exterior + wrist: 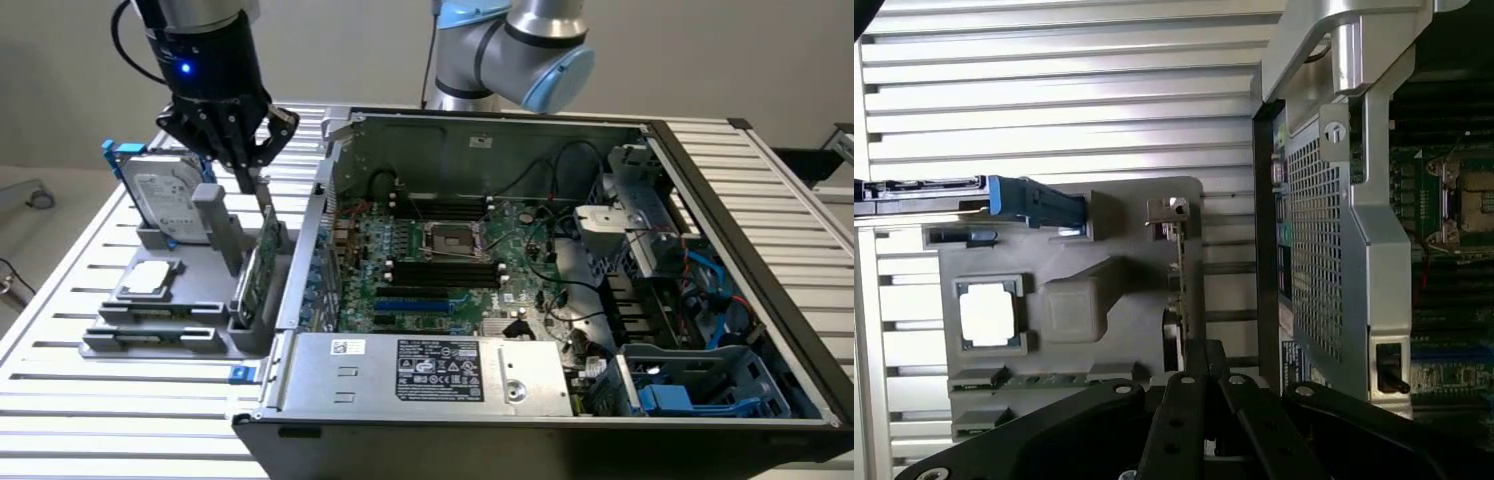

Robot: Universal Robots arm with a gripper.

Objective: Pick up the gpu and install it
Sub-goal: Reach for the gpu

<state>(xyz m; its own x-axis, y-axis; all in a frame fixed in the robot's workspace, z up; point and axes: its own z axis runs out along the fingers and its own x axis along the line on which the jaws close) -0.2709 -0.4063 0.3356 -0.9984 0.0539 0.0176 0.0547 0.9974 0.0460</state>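
The gpu (pixel 264 262) stands on its long edge in a slot of the grey holder (pixel 174 300), green board facing the computer case. In the wrist view the gpu (pixel 1178 262) shows edge-on, its silver bracket end away from the fingers. My gripper (pixel 248 183) hangs straight over the card with its black fingers drawn together to a point. In the wrist view the gripper (pixel 1195 348) sits over the card's top edge. I cannot tell whether the tips touch the card.
The open computer case (pixel 561 130) lies to the exterior view's right of the holder, motherboard (pixel 441 260) exposed. A silver hard drive (pixel 163 198) with a blue frame stands at the holder's far end. A processor chip (pixel 147 278) lies flat on the holder.
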